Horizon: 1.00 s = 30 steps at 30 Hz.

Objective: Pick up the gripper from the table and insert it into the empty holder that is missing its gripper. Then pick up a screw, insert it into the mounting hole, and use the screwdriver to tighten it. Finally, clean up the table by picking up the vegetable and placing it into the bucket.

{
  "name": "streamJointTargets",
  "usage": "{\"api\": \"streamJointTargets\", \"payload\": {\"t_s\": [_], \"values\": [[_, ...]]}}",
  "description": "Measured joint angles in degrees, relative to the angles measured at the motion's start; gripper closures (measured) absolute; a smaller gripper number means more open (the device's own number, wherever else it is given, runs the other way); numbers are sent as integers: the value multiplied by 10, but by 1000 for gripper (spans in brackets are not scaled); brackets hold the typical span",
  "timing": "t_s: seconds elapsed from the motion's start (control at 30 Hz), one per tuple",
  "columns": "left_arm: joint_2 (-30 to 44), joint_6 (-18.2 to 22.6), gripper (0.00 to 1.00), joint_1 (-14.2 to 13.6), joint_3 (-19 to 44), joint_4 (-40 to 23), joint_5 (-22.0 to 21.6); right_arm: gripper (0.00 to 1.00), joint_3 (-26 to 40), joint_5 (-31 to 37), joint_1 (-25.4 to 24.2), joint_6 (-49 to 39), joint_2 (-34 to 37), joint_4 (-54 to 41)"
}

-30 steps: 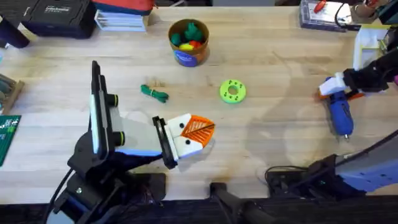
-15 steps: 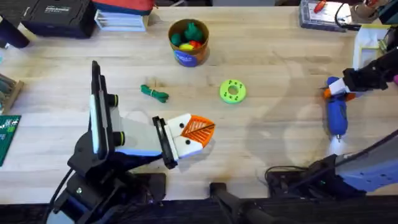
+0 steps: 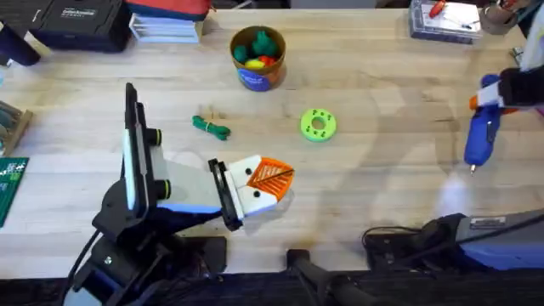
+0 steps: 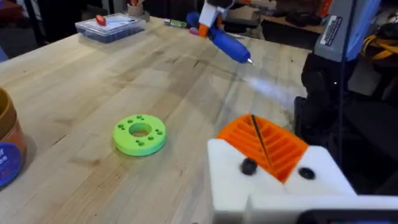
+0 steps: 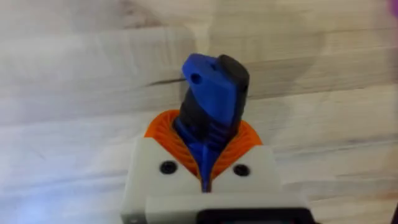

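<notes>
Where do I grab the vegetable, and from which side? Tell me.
Grip the vegetable mid-length, coming straight down from above, with the fingers spanning its thin width. It lies flat on the table, slender and bent, with room on either side.

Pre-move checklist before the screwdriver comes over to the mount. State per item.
1. Screwdriver clamped in the right gripper: ok.
2. Bit off the table: ok, the left wrist view shows it in the air.
3. Left gripper low over the table: ok.
4. Screw seated in the mounting hole: cannot tell.
5. Green disc lies between the arms: not ok.
6. Vegetable in the bucket: not ok, on the table.
</notes>
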Motion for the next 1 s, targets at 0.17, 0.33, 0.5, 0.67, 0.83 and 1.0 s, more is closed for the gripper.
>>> {"api": "streamJointTargets", "payload": {"t_s": [0.17,0.33,0.5,0.67,0.83,1.0], "values": [[0,0,991,0,0,0,0,970,0,-29,0,45,-67,33],[0,0,991,0,0,0,0,970,0,-71,0,75,-125,44],[0,0,991,0,0,0,0,970,-16,-120,2,87,-184,64],[0,0,991,0,0,0,0,970,-82,-159,17,98,-265,110],[0,0,991,0,0,0,0,970,-162,-206,39,128,-354,168],[0,0,991,0,0,0,0,970,-224,-226,91,173,-440,223]]}}
